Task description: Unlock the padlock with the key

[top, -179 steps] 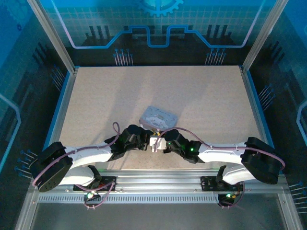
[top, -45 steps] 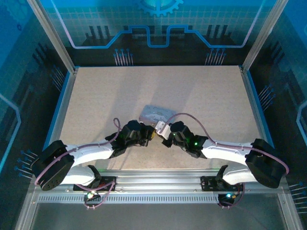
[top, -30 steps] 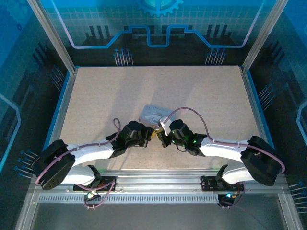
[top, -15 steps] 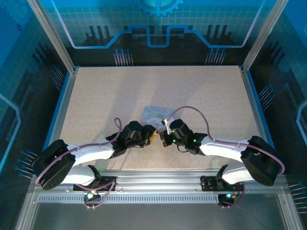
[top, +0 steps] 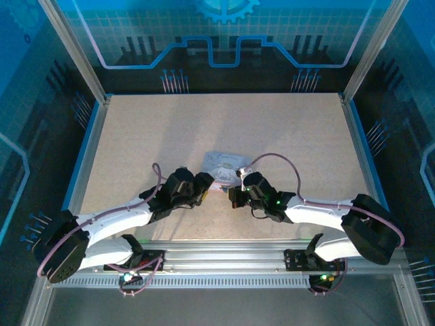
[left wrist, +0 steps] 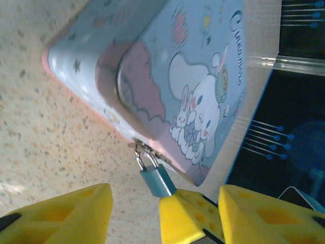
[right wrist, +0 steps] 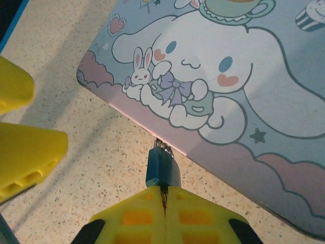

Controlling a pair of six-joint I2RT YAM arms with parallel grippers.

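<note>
The small blue padlock [right wrist: 162, 166] hangs by its silvery shackle from the hasp of the pastel cartoon tin [right wrist: 244, 76]. My right gripper [right wrist: 163, 191] is shut on the key [right wrist: 163, 197], a thin metal sliver between its yellow pads that meets the padlock's underside. In the left wrist view the padlock [left wrist: 157, 180] sits just above those right fingertips [left wrist: 185, 218]. My left gripper [left wrist: 162, 218] is open, with one finger on either side of the padlock and touching neither it nor the tin [left wrist: 167, 66]. From above, both grippers [top: 206, 183] [top: 232, 195] meet at the tin's near edge [top: 224, 161].
The tin lies flat on the speckled beige table [top: 170, 136], near its middle. A blue rim and metal frame posts [top: 81, 68] border the table. The left gripper's yellow fingers [right wrist: 25, 147] are close beside the right gripper.
My left gripper has opened and let go of the padlock, and its arm has shifted a little. The right gripper stays shut on the key at the padlock.
</note>
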